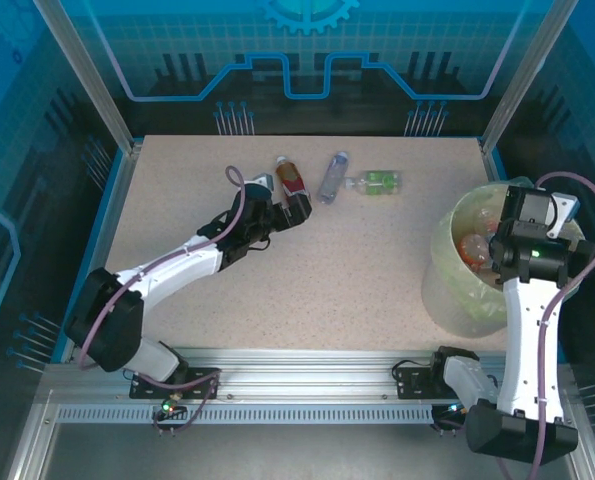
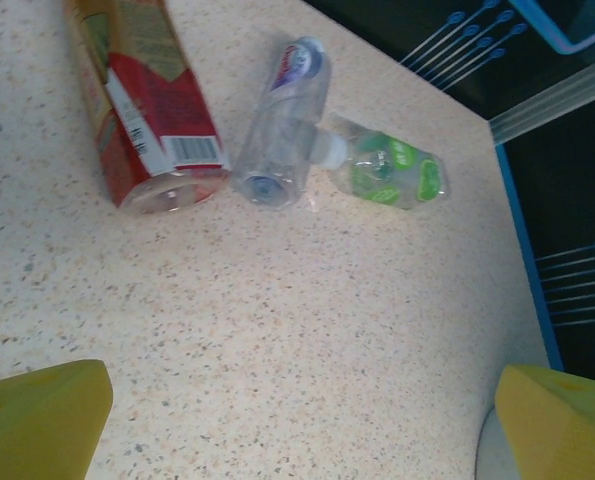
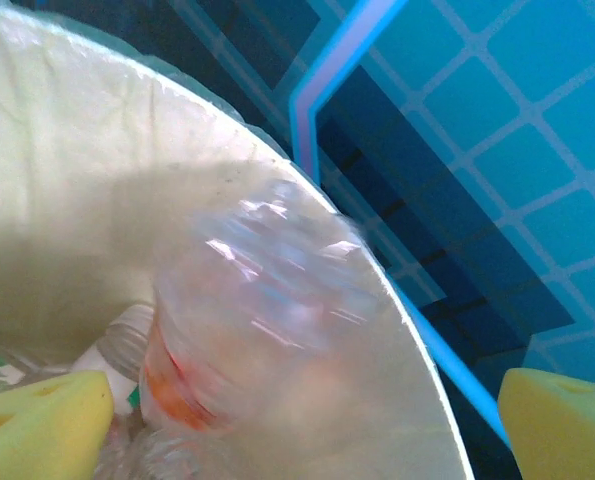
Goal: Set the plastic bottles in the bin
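Three plastic bottles lie at the table's far middle: a red-labelled one [image 1: 290, 177] [image 2: 147, 110], a clear one with a blue label [image 1: 332, 176] [image 2: 282, 125], and a crushed green-labelled one [image 1: 377, 181] [image 2: 392, 170]. My left gripper [image 1: 282, 210] [image 2: 302, 420] is open just short of the red-labelled bottle, with bare table between its fingers. My right gripper [image 1: 512, 220] [image 3: 302, 420] hangs open over the pale yellow-green bin [image 1: 447, 240] [image 3: 77, 150]. A blurred orange-labelled bottle [image 3: 257, 320] lies loose beneath it inside the bin, among other bottles [image 1: 472, 247].
The bin stands at the table's right edge, close to the right arm. A blue rim [image 2: 522, 230] borders the table beyond the green-labelled bottle. Blue and dark enclosure walls rise at the back and sides. A white cap [image 3: 127, 345] shows among the bottles in the bin.
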Motion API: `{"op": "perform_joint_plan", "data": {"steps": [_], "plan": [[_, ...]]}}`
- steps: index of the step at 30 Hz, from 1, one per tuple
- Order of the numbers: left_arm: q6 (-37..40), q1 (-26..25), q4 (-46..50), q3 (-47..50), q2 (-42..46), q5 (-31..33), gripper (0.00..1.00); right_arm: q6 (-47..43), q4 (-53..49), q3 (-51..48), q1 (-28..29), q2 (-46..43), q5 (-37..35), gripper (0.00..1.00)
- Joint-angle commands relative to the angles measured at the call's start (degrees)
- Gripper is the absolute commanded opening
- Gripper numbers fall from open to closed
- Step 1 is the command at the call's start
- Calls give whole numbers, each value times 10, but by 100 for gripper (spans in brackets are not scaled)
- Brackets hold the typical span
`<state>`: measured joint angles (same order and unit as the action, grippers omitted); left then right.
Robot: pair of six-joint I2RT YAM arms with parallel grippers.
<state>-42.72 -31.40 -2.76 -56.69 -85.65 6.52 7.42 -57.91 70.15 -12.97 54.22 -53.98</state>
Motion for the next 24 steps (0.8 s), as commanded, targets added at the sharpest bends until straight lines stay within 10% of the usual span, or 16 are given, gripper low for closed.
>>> {"op": "perform_joint_plan", "data": {"steps": [1,15,24], "plan": [[-32,14,46,-29,-25,5,99,30,-20,20,-7,-21,71,100],[54,25,141,-174,-178,57,99,29,15,1,8,-141,335,100],[116,29,348,-439,-370,140,99,64,86,-29,8,-211,515,100]]}}
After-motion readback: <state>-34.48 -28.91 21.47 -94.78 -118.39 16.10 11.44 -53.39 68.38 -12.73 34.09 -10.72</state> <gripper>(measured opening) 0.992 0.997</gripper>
